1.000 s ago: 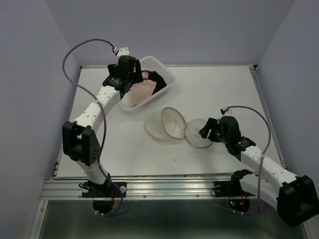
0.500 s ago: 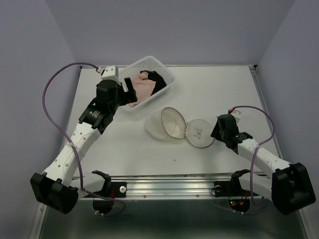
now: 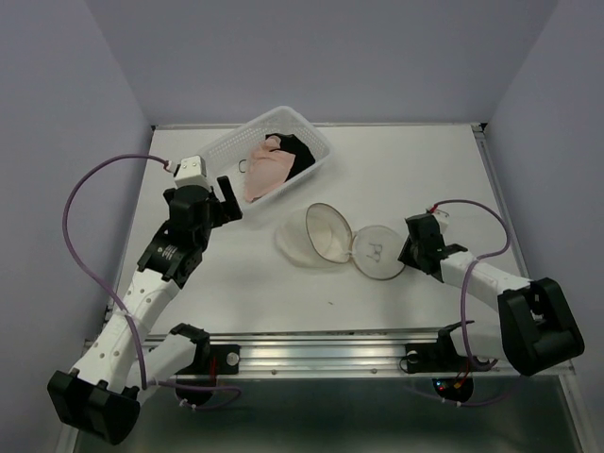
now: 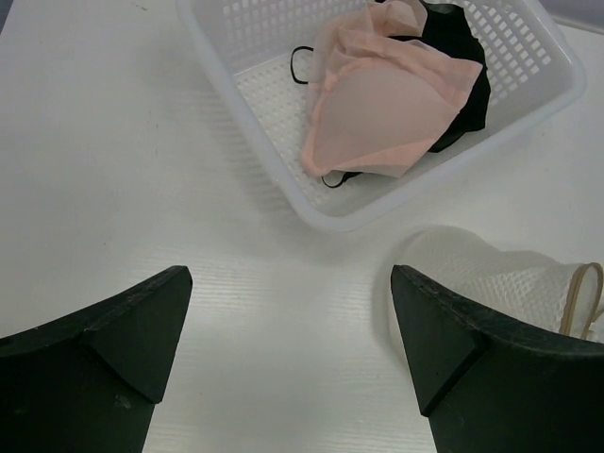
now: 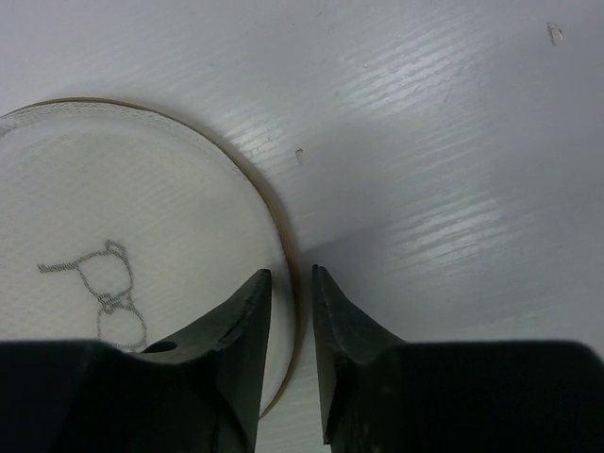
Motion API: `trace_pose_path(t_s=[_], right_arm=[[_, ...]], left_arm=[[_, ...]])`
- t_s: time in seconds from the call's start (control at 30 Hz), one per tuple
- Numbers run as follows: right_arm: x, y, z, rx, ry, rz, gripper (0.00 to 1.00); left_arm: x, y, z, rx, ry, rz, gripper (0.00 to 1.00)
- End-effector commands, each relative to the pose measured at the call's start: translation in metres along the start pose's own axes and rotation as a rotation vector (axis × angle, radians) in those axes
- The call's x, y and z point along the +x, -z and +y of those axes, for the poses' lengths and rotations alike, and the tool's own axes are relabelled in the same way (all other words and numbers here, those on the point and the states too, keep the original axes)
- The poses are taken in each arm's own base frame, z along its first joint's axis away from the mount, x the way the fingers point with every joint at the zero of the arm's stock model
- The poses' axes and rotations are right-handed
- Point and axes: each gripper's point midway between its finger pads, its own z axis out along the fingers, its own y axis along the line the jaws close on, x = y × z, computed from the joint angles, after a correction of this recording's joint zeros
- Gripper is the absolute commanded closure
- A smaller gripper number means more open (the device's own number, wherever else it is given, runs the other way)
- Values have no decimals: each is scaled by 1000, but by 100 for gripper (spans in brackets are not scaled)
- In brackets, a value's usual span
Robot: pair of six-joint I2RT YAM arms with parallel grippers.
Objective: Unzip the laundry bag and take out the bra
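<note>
The left fingers (image 4: 113,349) are spread wide and empty over the worktop (image 4: 142,142). The right fingers (image 5: 236,349) are drawn close over the tan rim (image 5: 283,236); whether it is pinched cannot be told. The bra (image 4: 377,113), soft pink with black, is seen in the perforated plastic basket (image 4: 359,212). The round mesh laundry bag (image 3: 316,236) lies unzipped nearby. Removal is judged done, so any withdrawal is best made upward, lest the limp mesh be dragged.

No lettering is legible; only a small dark bra outline (image 5: 97,286) marks the flat face of the laundry bag (image 5: 142,189).
</note>
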Motion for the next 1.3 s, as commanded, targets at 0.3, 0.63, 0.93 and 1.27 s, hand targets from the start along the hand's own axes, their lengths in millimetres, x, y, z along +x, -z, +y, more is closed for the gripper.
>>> trace_pose_path(t_s=[0.3, 0.63, 0.93, 1.27], right_arm=[[-54, 21, 19, -67, -57, -174, 99], [-160, 109, 60, -198, 120, -379, 99], [-160, 113, 95, -247, 279, -334, 99], [-147, 99, 147, -195, 475, -319, 99]], left_arm=[[-27, 8, 9, 4, 44, -121, 1], [-25, 5, 9, 16, 43, -111, 1], [-15, -1, -3, 79, 25, -65, 2], [3, -6, -27, 200, 25, 17, 9]])
